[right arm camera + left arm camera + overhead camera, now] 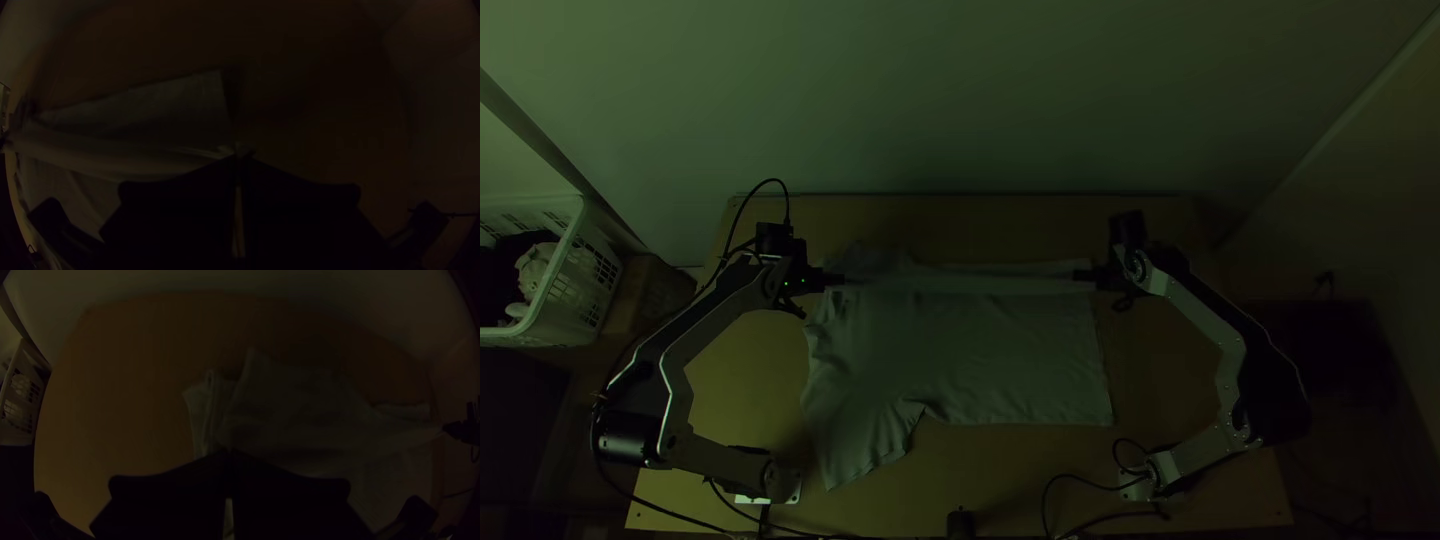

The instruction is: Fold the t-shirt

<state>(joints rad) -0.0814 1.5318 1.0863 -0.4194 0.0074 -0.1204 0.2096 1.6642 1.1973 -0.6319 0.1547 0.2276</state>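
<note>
The shirt [960, 350] lies on the table between my arms, its body spread, one sleeve [865, 450] angled toward the near edge. My left claw [845, 280] is closed on cloth near the shoulder end; my right claw [1077, 275] pinches the hem end, and a fairly taut ridge of cloth runs between them. I judge it light, soft and limp, nothing fragile: it will sag between grips and crease if my two sides move unevenly. Those two far points look like good holds for a lengthwise fold, if I carry them level. The table [755, 370] is light wood, flat, and dimly lit. A pale wall [960, 100] rises beyond it, and a white basket [592, 285] holding cloth stands beside it.
</note>
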